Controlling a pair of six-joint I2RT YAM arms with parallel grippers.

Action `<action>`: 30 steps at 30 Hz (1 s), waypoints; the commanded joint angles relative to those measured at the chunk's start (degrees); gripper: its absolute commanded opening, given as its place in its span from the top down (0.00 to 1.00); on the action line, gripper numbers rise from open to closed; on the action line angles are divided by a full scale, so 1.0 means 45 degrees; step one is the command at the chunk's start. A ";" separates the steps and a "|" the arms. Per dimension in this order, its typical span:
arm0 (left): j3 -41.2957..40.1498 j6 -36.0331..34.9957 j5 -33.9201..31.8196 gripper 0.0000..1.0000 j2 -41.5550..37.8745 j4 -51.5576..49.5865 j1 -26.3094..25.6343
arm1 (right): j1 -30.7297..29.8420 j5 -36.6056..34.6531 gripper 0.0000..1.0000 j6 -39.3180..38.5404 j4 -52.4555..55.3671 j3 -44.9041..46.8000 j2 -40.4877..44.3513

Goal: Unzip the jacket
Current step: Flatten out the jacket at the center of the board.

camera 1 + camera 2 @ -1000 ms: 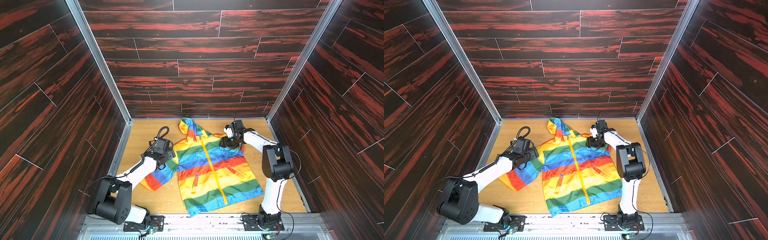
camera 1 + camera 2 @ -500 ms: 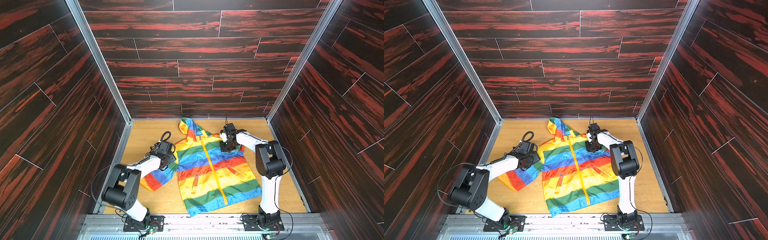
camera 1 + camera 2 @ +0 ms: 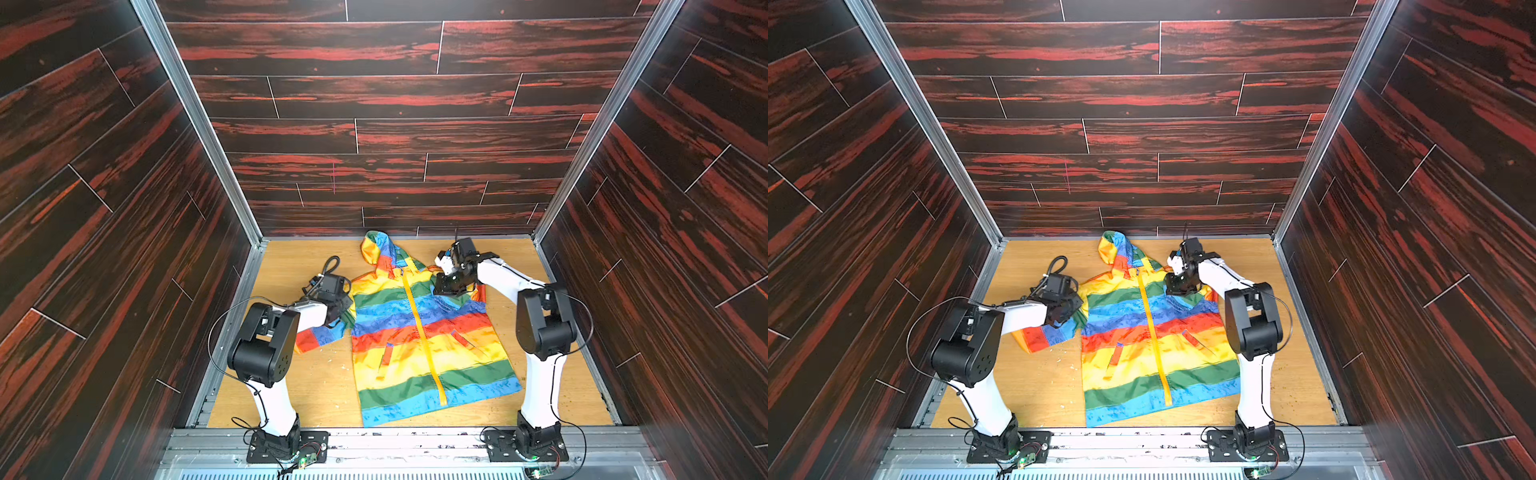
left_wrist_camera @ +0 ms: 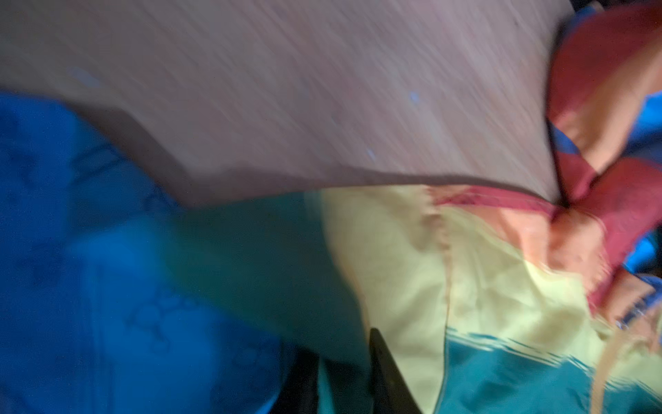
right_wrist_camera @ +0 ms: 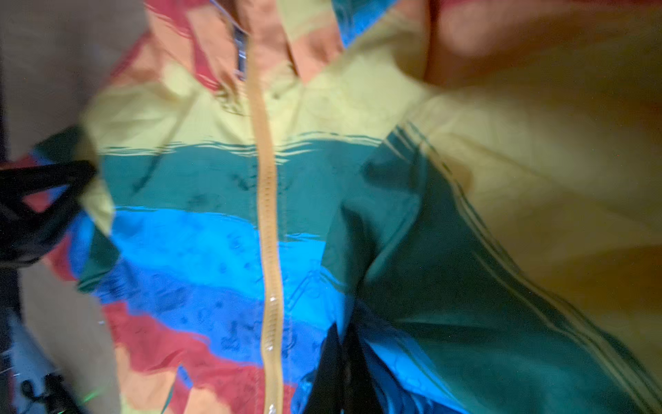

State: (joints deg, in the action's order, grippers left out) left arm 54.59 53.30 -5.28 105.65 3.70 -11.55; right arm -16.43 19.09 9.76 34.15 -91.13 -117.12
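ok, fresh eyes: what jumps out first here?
The rainbow-striped jacket lies flat and zipped on the wooden floor, hood toward the back wall. The right gripper is pinched shut on fabric at one shoulder; the left gripper is at the other, fabric between its fingers.

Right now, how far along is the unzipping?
Done: nothing; the yellow zipper is closed collar to hem. In hand: the right end effector pinches the jacket at one shoulder; the left end effector straddles fabric at the opposite shoulder. Left: grasp the pull, slide it down.
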 commanded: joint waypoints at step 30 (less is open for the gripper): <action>0.0338 -0.2873 -0.0896 0.28 -0.4714 -0.3474 0.3089 | 0.9021 -0.4885 0.33 0.2261 0.1006 0.4710 0.7531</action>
State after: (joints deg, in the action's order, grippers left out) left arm 56.97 40.03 -10.24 87.53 -12.27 2.20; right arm 24.71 9.78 21.12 36.12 -70.61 -84.93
